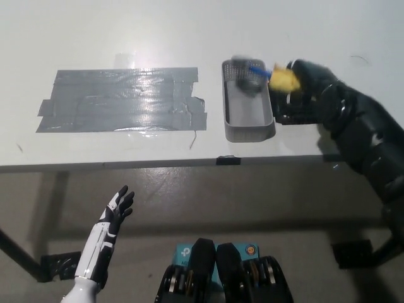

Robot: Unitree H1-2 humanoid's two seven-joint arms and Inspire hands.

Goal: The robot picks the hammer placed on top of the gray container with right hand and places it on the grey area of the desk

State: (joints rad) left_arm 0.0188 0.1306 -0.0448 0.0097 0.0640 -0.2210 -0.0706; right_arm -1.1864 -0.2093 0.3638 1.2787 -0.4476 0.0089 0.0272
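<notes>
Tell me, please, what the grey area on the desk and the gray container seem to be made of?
The grey area looks like overlapping strips of glossy duct tape: ragged ends, seams and glare. The gray container seems matte moulded plastic, with a perforated far end, though painted metal is possible.

A white bench [126, 38] carries a broad patch of grey tape strips [120, 100] at the left and a grey rectangular container [248, 101] to its right, the two apart. The black right hand [303, 85] lies just beside the container's right wall, closed on the yellow grip of the hammer [271, 76]. The hammer's blue shaft reaches from the grip over the container's far right corner; its head is blurred and hard to make out. The black arm runs off toward the lower right, past the bench's front edge. The white left hand [118, 205] hangs below the bench's front edge at the lower left, over the floor, fingers spread and holding nothing.
</notes>
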